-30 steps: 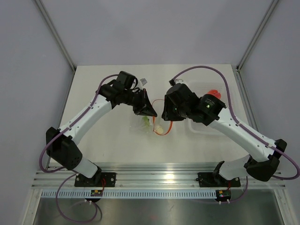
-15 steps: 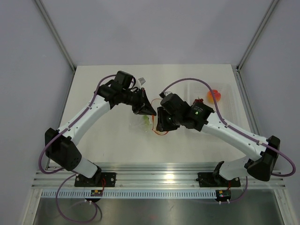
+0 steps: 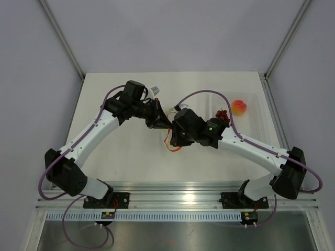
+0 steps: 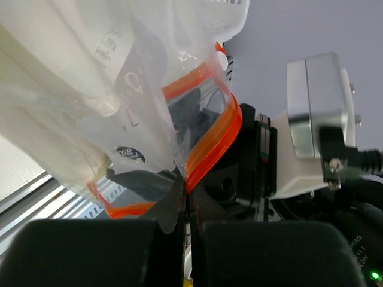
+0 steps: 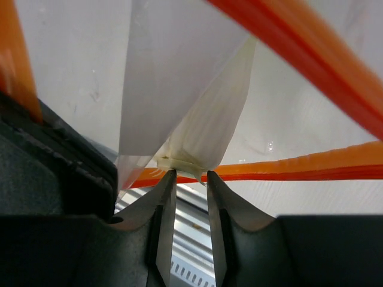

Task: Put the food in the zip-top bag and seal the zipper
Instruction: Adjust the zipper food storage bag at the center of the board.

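Two claws meet at mid-table in the top view, the left claw (image 3: 165,124) and right claw (image 3: 175,140) on either side of the orange-red zipper (image 3: 169,144), while the grapes (image 3: 222,114) and the peach-like fruit (image 3: 239,107) lie in the clear tray (image 3: 256,128) to the right. Left wrist view: the left claw is clenched on the zipper edge of the zip-top bag (image 4: 119,89), which holds the pale stalks (image 4: 60,54). Right wrist view: the right claw's fingertips stand slightly apart with a stalk end touching them at the bag's open mouth, and a grip cannot be told.
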